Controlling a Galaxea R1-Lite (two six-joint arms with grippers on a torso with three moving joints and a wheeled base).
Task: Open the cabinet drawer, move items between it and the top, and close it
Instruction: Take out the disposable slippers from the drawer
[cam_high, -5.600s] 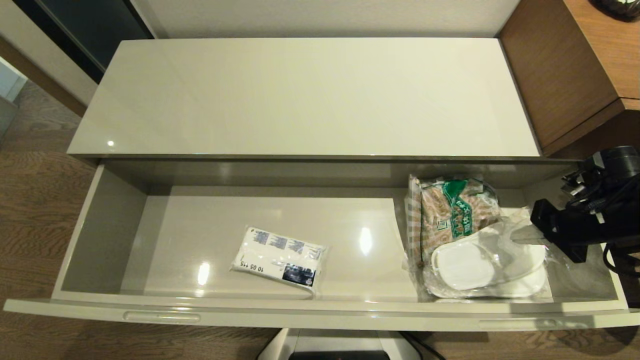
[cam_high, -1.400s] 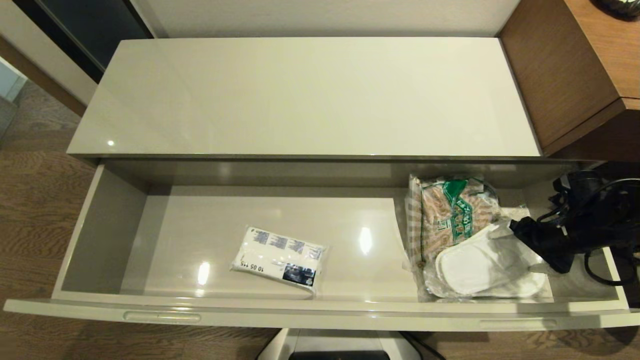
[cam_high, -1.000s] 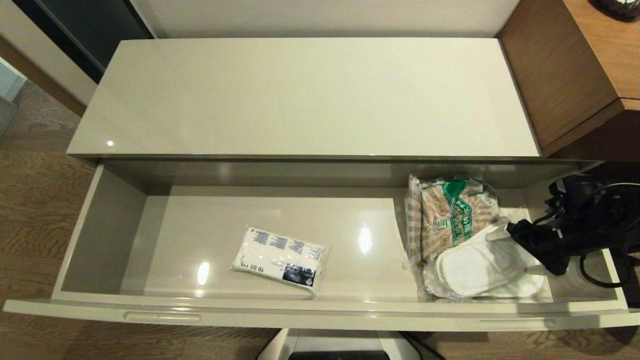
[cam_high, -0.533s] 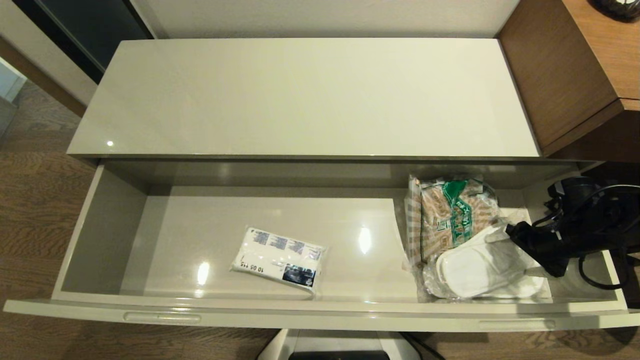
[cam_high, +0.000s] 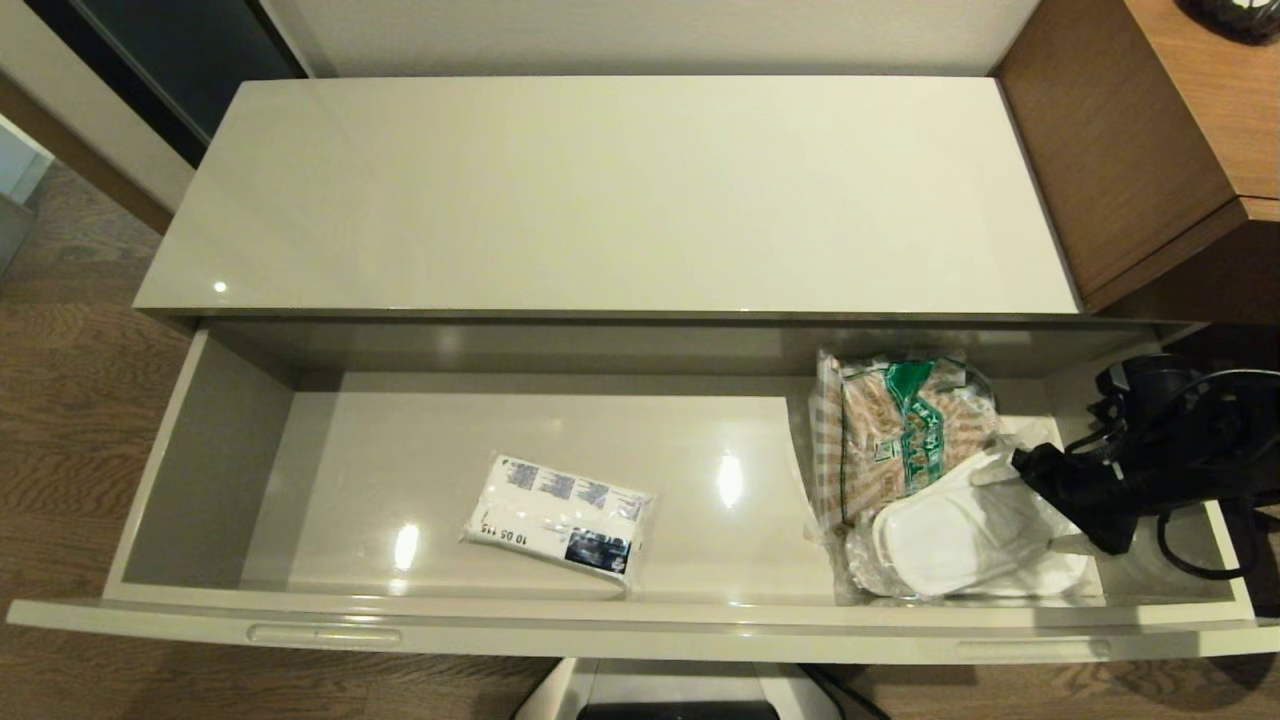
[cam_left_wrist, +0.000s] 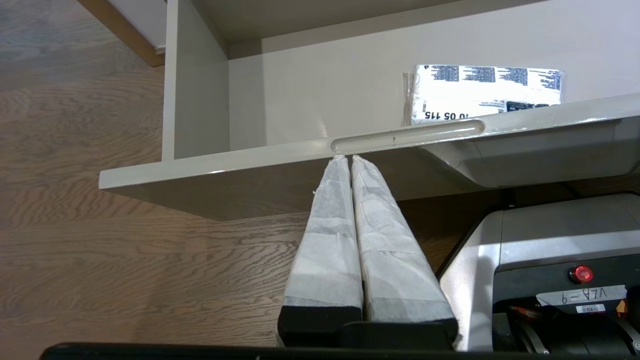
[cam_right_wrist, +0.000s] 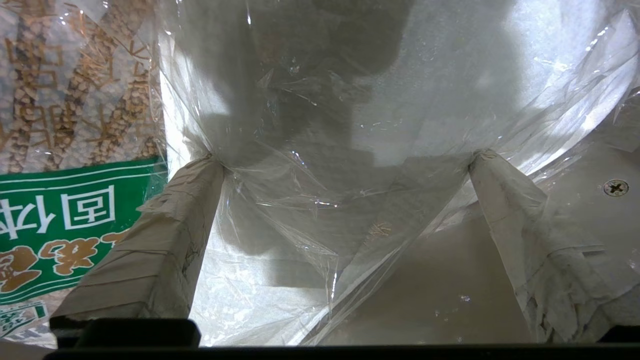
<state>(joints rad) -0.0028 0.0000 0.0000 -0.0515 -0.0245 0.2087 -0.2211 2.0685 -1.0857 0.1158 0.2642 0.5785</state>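
open drawer, wrapped slippers, tissue pack

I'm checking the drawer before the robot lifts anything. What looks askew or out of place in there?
The wrapped slippers lie partly on top of the snack bag at the cabinet drawer's right end, their loose wrap crinkled against the open right gripper's fingers. The tissue pack lies slightly skewed. No spill or damage shows.

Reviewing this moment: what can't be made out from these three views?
- Right pincer: head view shows its fingertips past the black arm; whether they touch the slippers under the crinkly wrap is unclear.
- Snack bag: its near end lies under the slippers' wrap.
- Tissue pack: left wrist view, near part cut by the drawer rim.
- Left pincer: absent from the head view.
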